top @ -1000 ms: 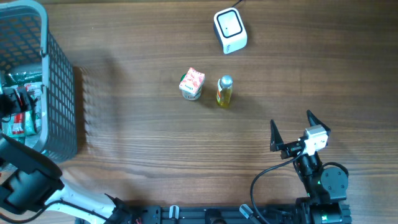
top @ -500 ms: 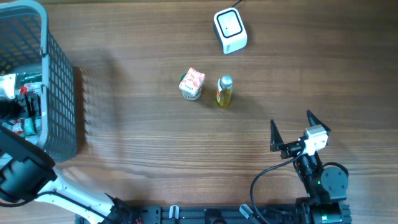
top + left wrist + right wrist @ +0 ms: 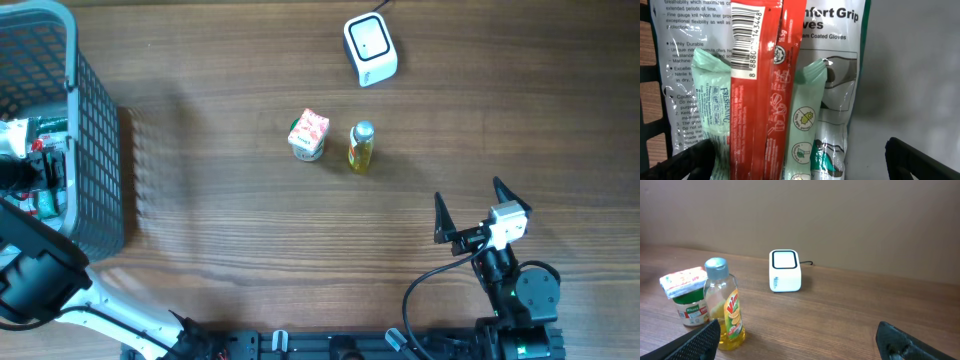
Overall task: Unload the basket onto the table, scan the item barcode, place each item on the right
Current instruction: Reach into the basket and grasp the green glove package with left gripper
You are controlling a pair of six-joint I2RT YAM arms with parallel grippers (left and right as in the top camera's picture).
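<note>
Gaping wide, both jaws grip nothing; the red packet (image 3: pixel 760 110) runs off-frame.

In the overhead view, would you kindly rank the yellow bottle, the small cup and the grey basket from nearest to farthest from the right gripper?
From the right gripper, at the lower right of the table:
1. The yellow bottle, mid-table, up and to the image left of the gripper.
2. The small cup, just beyond the bottle, on its image-left side.
3. The grey basket, at the far left edge.
</note>
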